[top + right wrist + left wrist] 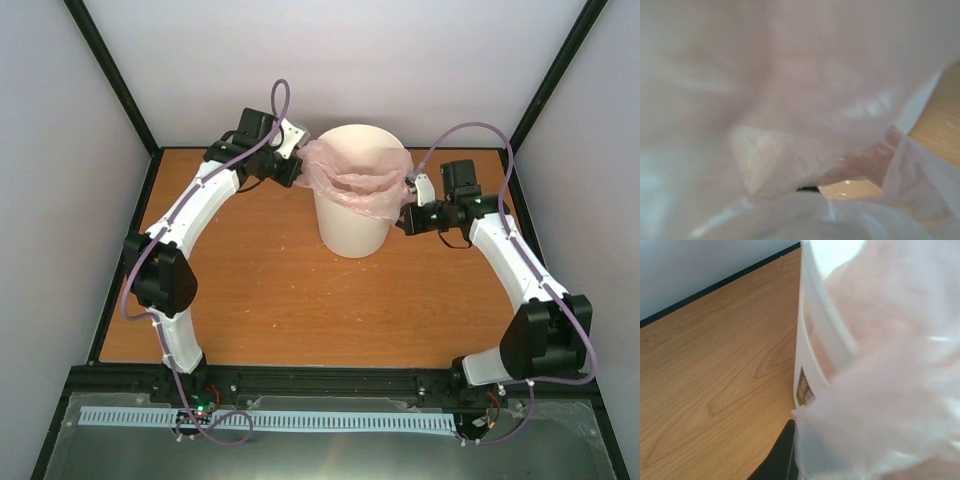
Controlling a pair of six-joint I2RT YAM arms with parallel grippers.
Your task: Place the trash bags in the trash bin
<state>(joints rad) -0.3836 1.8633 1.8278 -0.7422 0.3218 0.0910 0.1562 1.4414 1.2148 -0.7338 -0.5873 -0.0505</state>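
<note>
The white round trash bin (352, 228) stands upright at the middle back of the wooden table. The pale pink trash bag (362, 186) is stretched over the bin's near rim and hangs partly inside and partly down the front. My left gripper (298, 168) is at the bin's left rim, shut on the bag's left edge. My right gripper (408, 206) is at the bin's right side, shut on the bag's right edge. In the left wrist view the bag (890, 390) covers the jaws beside the bin wall (812, 340). In the right wrist view the bag (790, 75) fills the frame and hides the fingers.
The wooden table (260, 300) is framed by a black rail and grey walls on three sides. Both arms curve in from the near edge toward the bin. A label patch (804, 388) sits on the bin's outer wall.
</note>
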